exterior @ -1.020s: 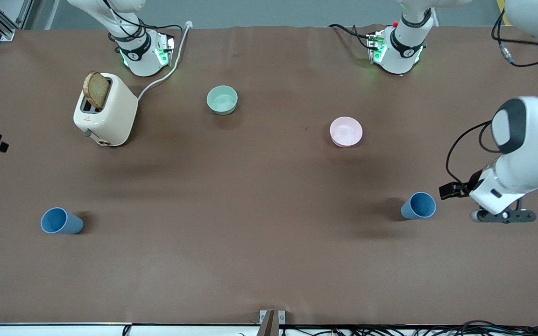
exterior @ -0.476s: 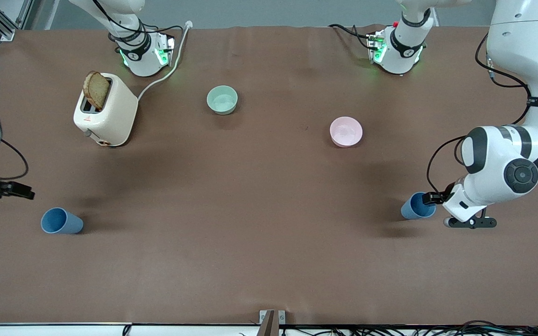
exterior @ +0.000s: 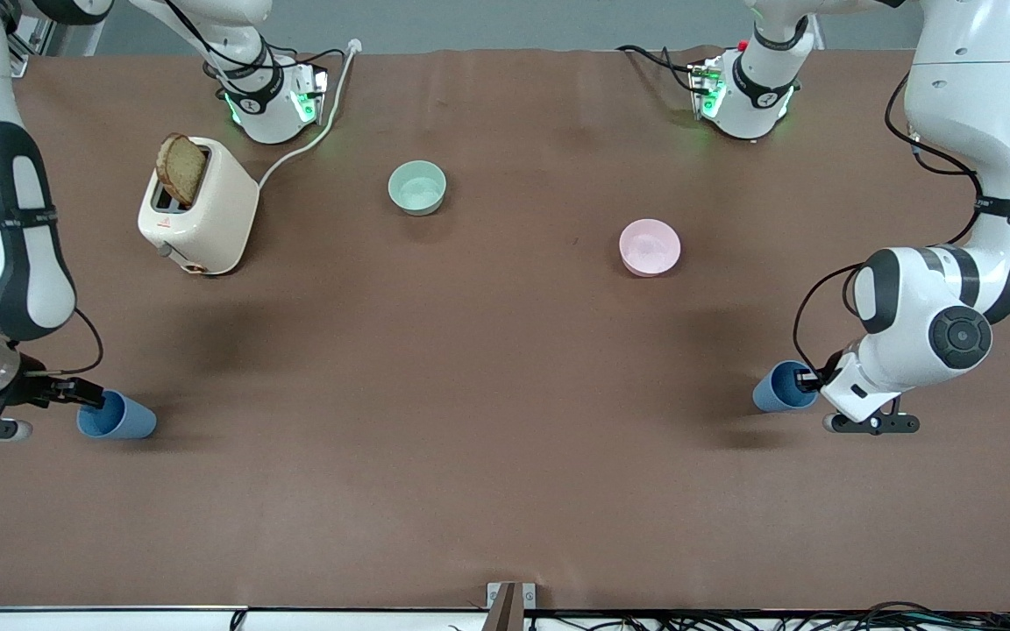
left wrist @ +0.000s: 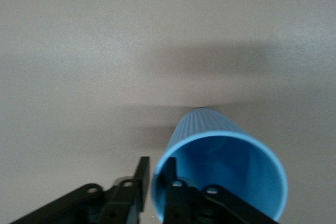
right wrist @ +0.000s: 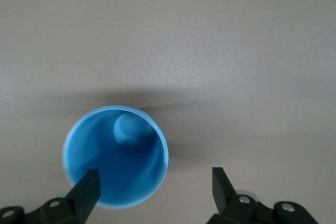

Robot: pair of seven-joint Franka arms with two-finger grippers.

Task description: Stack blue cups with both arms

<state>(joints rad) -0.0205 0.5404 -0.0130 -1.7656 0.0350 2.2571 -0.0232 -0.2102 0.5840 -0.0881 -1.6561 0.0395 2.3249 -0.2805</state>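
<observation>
Two blue cups stand upright on the brown table, near the front camera. One cup (exterior: pixel 124 421) is at the right arm's end, the other (exterior: pixel 777 391) at the left arm's end. My left gripper (exterior: pixel 808 379) straddles its cup's rim (left wrist: pixel 226 163). One finger is inside the cup and one outside, and the jaws (left wrist: pixel 156 170) stand nearly together on the wall. My right gripper (exterior: pixel 88 400) is wide open (right wrist: pixel 156 182) just above its cup (right wrist: pixel 113 156). One fingertip (right wrist: pixel 88 184) is over the rim and the other over bare table.
A cream toaster (exterior: pixel 200 210) with a bread slice stands near the right arm's base, its cord running to the table's edge. A pale green bowl (exterior: pixel 417 187) and a pink bowl (exterior: pixel 650 247) sit mid-table, farther from the camera than the cups.
Both arms swung in and came down to the cups. The left gripper reached its cup's rim first. The right gripper arrived over its cup from the table's end.
</observation>
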